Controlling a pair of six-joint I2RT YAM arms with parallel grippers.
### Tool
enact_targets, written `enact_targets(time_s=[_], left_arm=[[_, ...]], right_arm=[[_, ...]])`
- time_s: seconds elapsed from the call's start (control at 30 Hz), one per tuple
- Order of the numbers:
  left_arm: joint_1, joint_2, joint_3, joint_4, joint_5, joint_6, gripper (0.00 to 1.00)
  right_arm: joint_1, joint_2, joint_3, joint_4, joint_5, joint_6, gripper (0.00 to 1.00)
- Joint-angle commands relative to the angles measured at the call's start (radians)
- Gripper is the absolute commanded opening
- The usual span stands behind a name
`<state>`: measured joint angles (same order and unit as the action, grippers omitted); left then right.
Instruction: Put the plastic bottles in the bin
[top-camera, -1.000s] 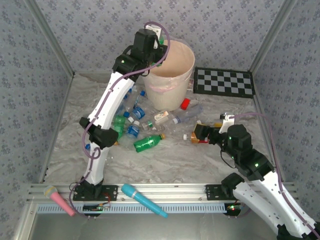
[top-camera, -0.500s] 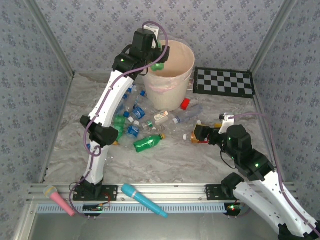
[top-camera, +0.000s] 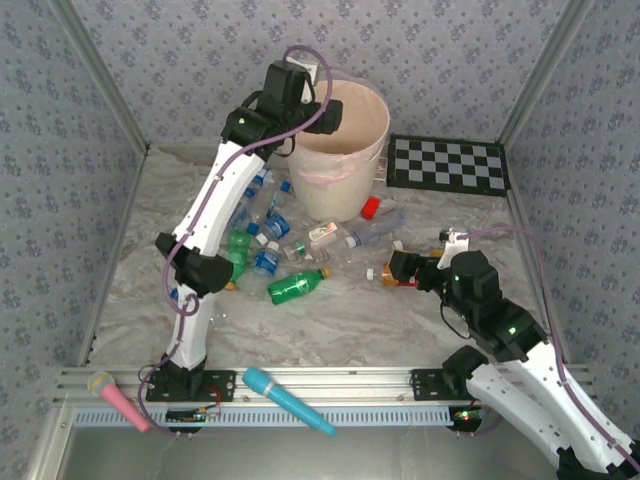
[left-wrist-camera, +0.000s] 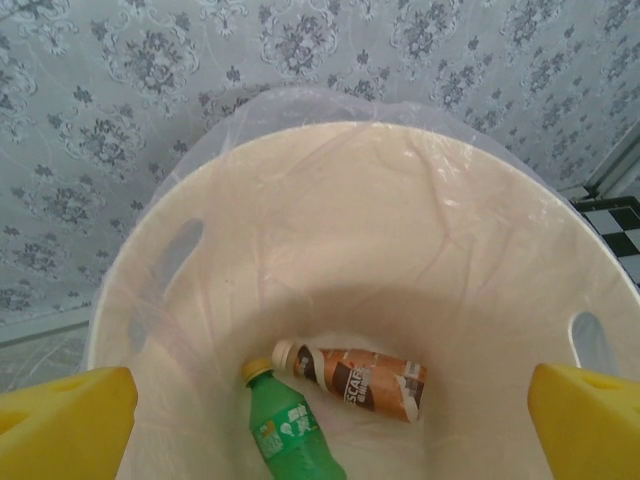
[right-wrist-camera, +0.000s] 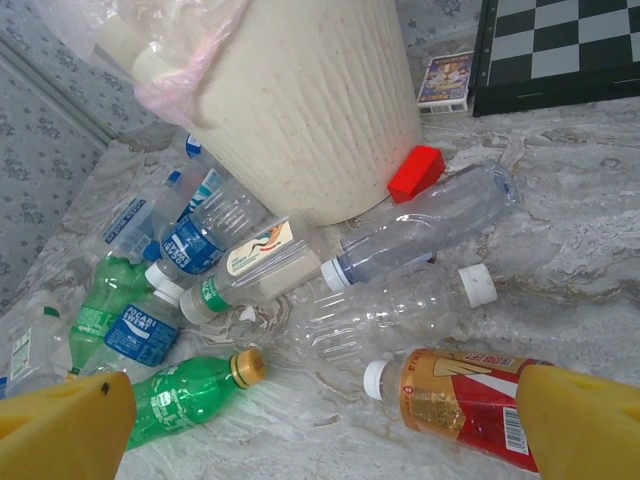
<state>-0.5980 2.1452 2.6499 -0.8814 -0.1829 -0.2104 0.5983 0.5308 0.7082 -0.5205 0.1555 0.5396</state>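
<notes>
The bin (right-wrist-camera: 320, 110) is pale matt plastic, finely ribbed and a little grainy outside, and smooth inside. The thin clear liner (left-wrist-camera: 300, 105) over its rim is glossy and crinkled. The plastic bottles (right-wrist-camera: 430, 225) are shiny, and several are transparent. The surface (right-wrist-camera: 600, 250) looks like a wrinkled marble-printed sheet.

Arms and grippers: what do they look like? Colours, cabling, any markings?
Left arm and right arm match: white links, black joint housings with small green lights, and a mauve cable looped loosely along each. Left gripper and right gripper have black bodies. The wrist views show blocky yellow fingers. No readable markings.
</notes>
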Motion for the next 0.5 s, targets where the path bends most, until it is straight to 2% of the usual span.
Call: enact_targets(time_s=[0.0,0.17,0.27,0.47], left_arm=[[-0.01,-0.094,-0.043,0.001,0.038,-0.029,1.0],[-0.017,-0.194,-0.194,0.055,0.06,-0.062,1.0],[-0.019,-0.281,-0.344,0.122,0.092,-0.099,1.0],[-0.037,-0.525,-0.77,0.398,0.14,-0.15,1.0]], right_arm=[[0.006,0.0,-0.015,-0.006,0.043,0.026,1.0],[0.005,0.022,-0.015,-0.028,0.081,0.067,1.0],[0.0,0.051,-0.009,-0.064,0.089,0.106,1.0],[-0.049,0.118,-0.003,-0.054,0.028,0.198,1.0]])
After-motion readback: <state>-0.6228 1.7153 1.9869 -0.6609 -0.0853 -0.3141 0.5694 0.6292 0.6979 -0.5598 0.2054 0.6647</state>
